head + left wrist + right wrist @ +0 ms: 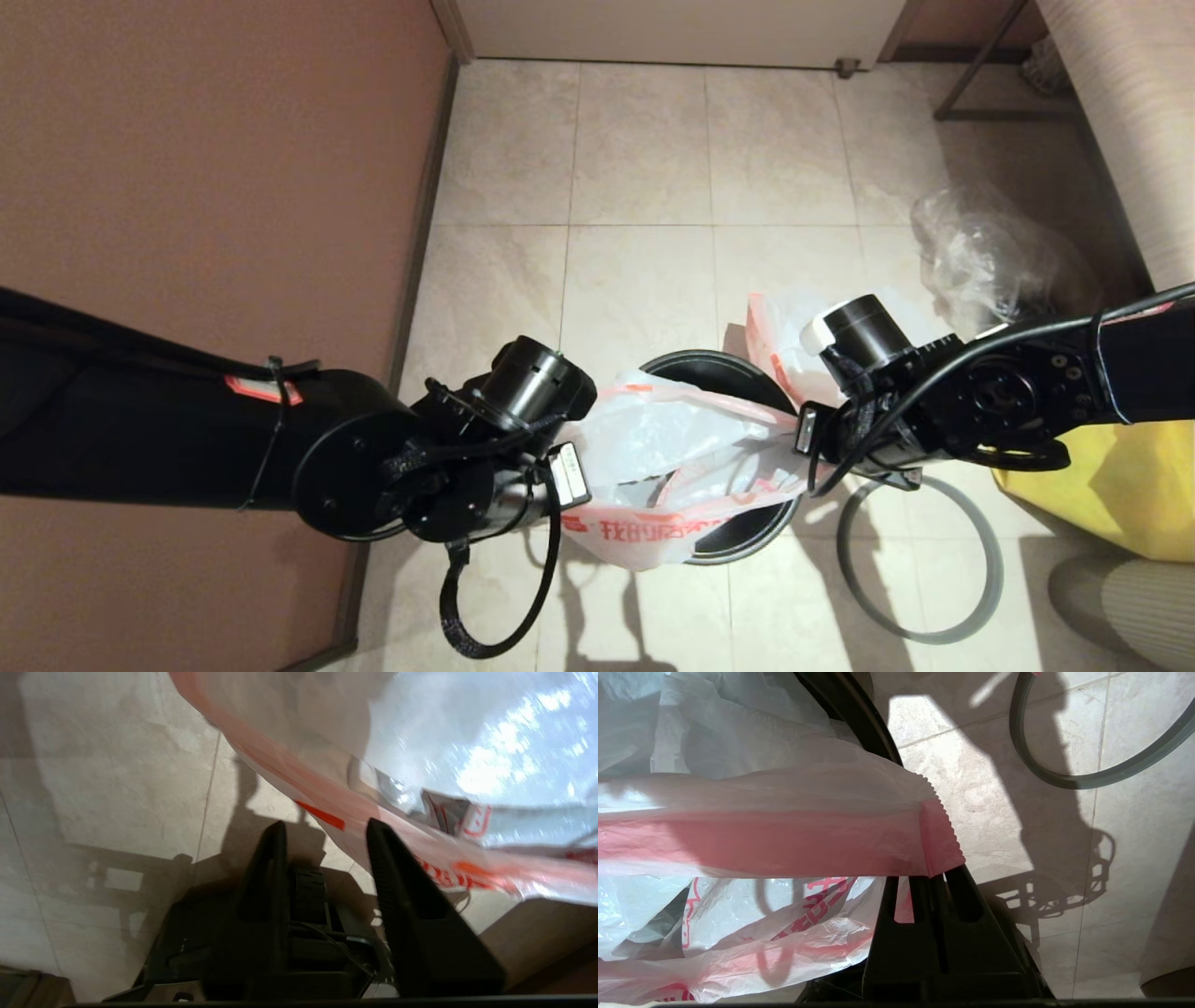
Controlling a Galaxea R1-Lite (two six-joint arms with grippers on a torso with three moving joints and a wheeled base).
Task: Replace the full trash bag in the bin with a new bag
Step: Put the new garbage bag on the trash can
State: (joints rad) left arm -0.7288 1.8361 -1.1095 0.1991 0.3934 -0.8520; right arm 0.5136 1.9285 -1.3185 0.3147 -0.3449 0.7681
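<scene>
Head view: new bag (686,448) red Chinese characters, illegible; right hand (934,879) pinches edge, left hand (322,828) apart, empty.

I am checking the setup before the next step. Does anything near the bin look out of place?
Yes. The grey rim ring lies flat on the floor beside the bin, not on it. The new bag is only draped across the bin's mouth; the right gripper pinches its edge, while the left gripper is open.
</scene>
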